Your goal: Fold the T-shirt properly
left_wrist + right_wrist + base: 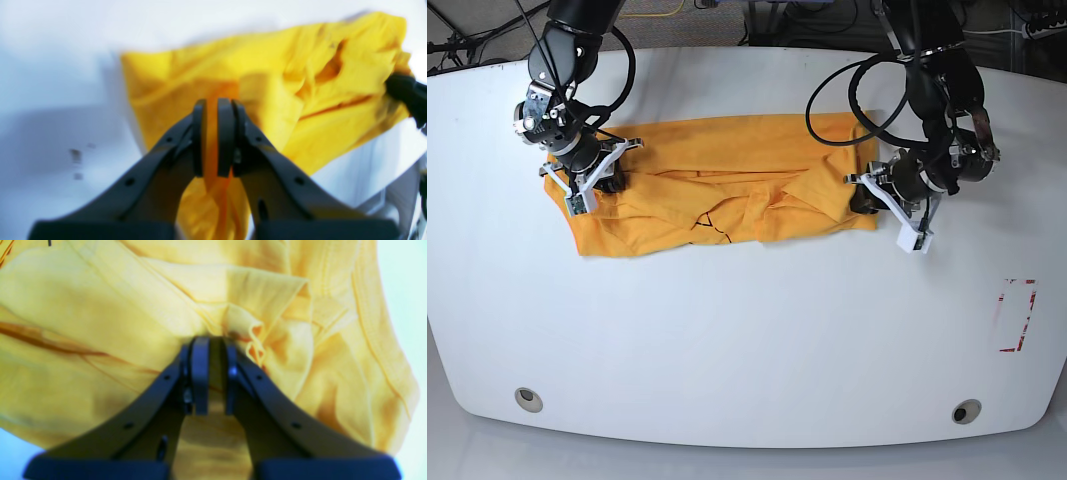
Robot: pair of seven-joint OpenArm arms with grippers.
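Note:
The orange-yellow T-shirt [727, 180] lies stretched sideways across the far half of the white table [747, 330], creased and partly folded over itself, with a small black mark at its middle fold. My left gripper [864, 200] sits at the shirt's right end. In the left wrist view the left gripper [212, 100] is shut on a pinch of T-shirt [267, 66] fabric. My right gripper [605, 182] sits at the shirt's left end. In the right wrist view the right gripper [213, 340] is shut on bunched T-shirt [100, 306] cloth.
A red-outlined rectangle [1017, 315] is marked on the table at the right. Two round holes [527, 399] [966, 411] sit near the front edge. Cables hang behind the table's far edge, near both arms.

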